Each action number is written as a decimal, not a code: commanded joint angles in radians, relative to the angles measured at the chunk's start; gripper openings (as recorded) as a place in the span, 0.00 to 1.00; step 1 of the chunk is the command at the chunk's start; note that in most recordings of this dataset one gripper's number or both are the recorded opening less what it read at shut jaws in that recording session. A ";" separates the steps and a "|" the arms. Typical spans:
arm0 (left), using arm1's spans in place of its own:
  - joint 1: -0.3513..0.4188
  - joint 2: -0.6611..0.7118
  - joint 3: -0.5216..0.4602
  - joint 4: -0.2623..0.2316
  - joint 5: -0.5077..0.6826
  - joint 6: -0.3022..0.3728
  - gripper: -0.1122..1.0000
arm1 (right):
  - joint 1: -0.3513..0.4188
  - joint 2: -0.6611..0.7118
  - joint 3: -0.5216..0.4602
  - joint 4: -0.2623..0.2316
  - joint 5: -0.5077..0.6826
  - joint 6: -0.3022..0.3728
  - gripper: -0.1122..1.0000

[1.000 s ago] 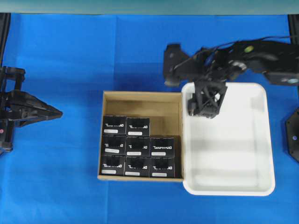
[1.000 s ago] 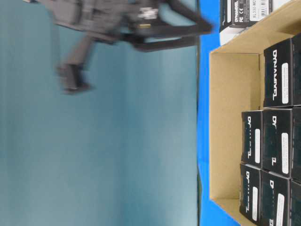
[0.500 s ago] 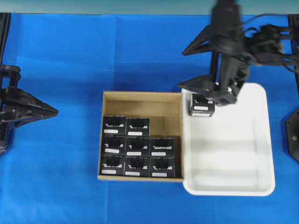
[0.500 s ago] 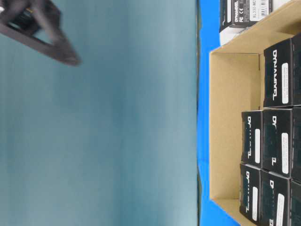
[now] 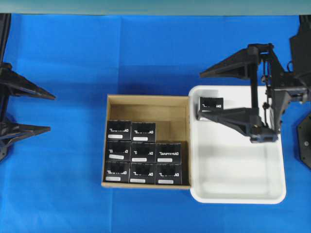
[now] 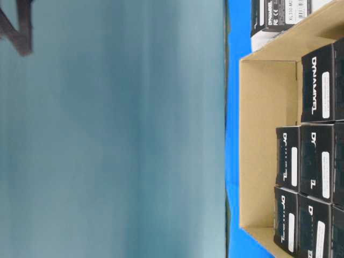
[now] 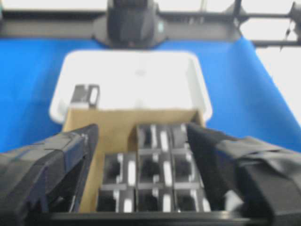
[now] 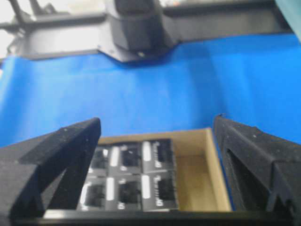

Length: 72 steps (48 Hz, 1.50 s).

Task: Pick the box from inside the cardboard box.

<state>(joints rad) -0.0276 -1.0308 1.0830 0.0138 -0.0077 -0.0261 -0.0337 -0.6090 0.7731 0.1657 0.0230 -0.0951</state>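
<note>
Now that our right gripper has let go and spread wide, the box sits in the white tray, upper left corner, outside the cardboard box; our left gripper gapes empty.

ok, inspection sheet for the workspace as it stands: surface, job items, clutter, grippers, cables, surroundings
Surface: blue cloth covers the table.
Job's things: cardboard box holds eight black boxes; top row and one middle-row slot bare. One box lies in the white tray, at its corner nearest the cardboard box, free of the gripper.
Clutter: nothing seen.
Grippers: right gripper open wide, jaws either side of the tray's upper edge. Left gripper open, at the cloth's left edge, holding nothing.
Cables: thin wires on the right arm.
Surroundings: teal wall beyond the cloth.
</note>
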 commanded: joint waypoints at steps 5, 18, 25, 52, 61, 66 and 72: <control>0.000 0.003 -0.028 0.003 -0.038 0.000 0.94 | 0.018 -0.012 0.002 0.000 -0.012 0.000 0.98; 0.000 -0.002 -0.029 0.003 -0.038 0.023 0.87 | 0.023 -0.012 0.003 0.000 -0.012 0.002 0.98; -0.002 -0.014 -0.029 0.005 -0.038 0.037 0.68 | 0.023 -0.014 0.008 0.000 -0.012 0.003 0.98; -0.023 -0.051 -0.038 0.005 -0.044 0.040 0.14 | 0.046 -0.074 0.038 -0.005 -0.021 -0.008 0.98; -0.025 -0.051 -0.038 0.003 -0.046 0.038 0.14 | 0.048 -0.074 0.040 -0.005 -0.020 -0.009 0.98; -0.021 -0.051 -0.038 0.003 -0.046 0.038 0.14 | 0.048 -0.074 0.041 -0.003 -0.021 -0.008 0.98; -0.011 -0.048 -0.038 0.003 -0.048 0.037 0.18 | 0.049 -0.075 0.041 -0.005 -0.021 -0.008 0.98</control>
<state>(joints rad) -0.0476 -1.0861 1.0753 0.0153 -0.0445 0.0123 0.0123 -0.6826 0.8222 0.1626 0.0138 -0.1012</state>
